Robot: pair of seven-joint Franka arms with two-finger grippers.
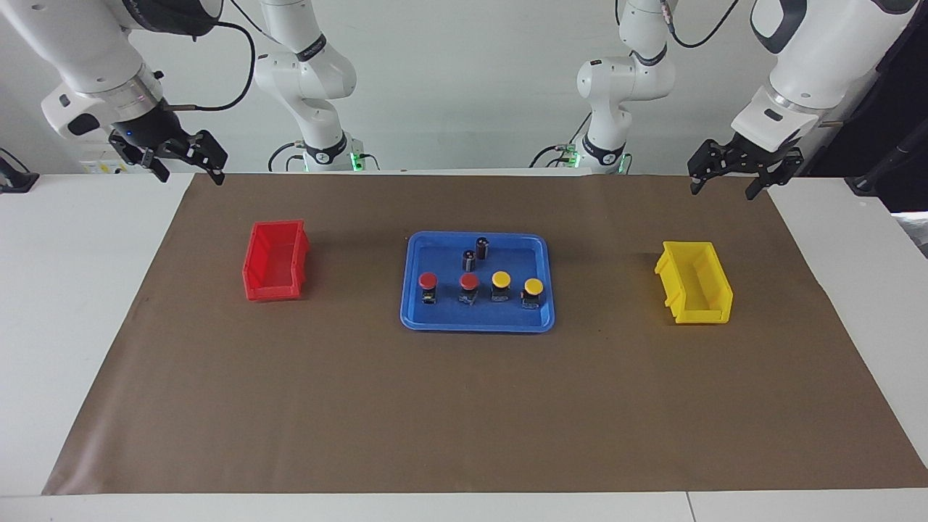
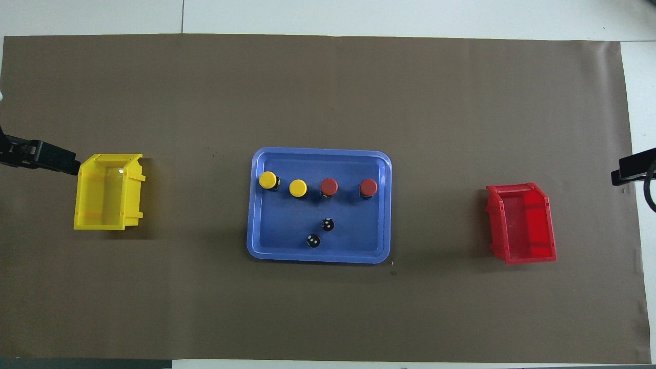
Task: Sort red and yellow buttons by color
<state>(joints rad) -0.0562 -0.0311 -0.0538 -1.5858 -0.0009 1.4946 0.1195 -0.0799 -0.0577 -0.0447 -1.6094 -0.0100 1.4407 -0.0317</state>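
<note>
Two red buttons [image 1: 428, 280] [image 1: 469, 281] and two yellow buttons [image 1: 500, 279] [image 1: 533, 286] stand upright in a row in a blue tray [image 1: 478, 325] at the table's middle. The reds are toward the right arm's end, the yellows toward the left arm's end. They also show in the overhead view: yellow buttons [image 2: 267, 180] [image 2: 298, 187], red buttons [image 2: 329, 186] [image 2: 368, 187]. My left gripper [image 1: 723, 188] hangs open and empty above the table edge by the yellow bin [image 1: 694, 283]. My right gripper [image 1: 190, 176] hangs open and empty above the table edge by the red bin [image 1: 275, 261].
Two dark cylinders [image 1: 482, 247] [image 1: 469, 259] stand in the tray, nearer to the robots than the buttons. The yellow bin [image 2: 105, 192] and the red bin [image 2: 523, 223] sit empty on the brown mat, one at each end of the table.
</note>
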